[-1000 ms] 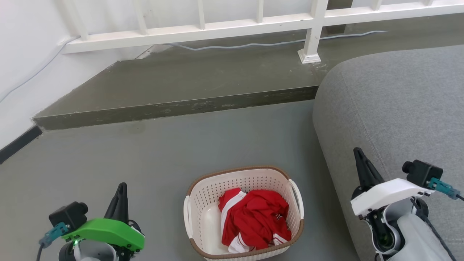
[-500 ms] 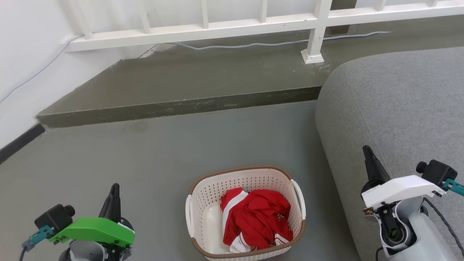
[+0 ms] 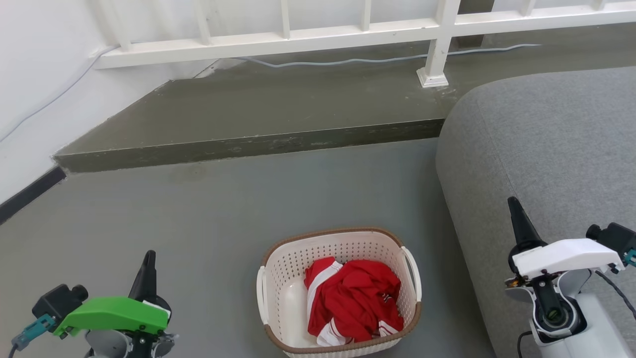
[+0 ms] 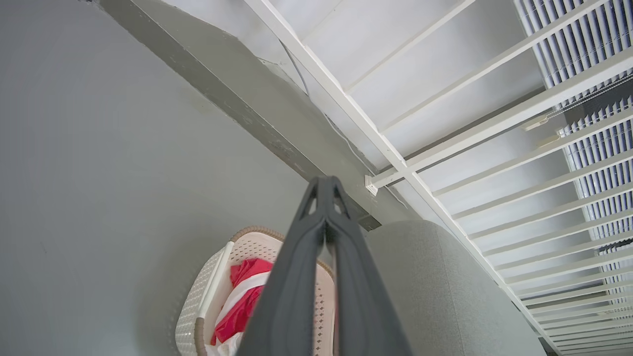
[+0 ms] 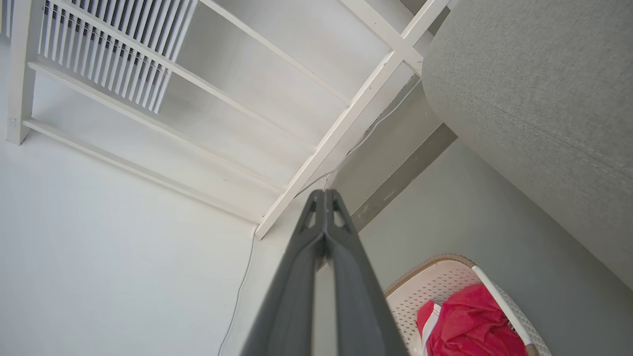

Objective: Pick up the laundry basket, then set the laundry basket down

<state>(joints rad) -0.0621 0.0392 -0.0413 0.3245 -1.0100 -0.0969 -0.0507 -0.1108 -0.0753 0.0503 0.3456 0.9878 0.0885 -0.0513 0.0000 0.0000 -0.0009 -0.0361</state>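
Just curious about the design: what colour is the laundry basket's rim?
Brown with a woven look, on the cream-white laundry basket; clearest in the head view.

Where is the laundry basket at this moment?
In the head view, the laundry basket sits on the floor, low centre, just left of the grey sofa.

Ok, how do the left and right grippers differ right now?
The left gripper is capped in green, the right gripper in white. The left gripper is over bare floor on the laundry basket's left; the right gripper is in front of the grey sofa on its right. The left gripper sits lower in the head view than the right gripper. Both are shut, empty and apart from the basket.
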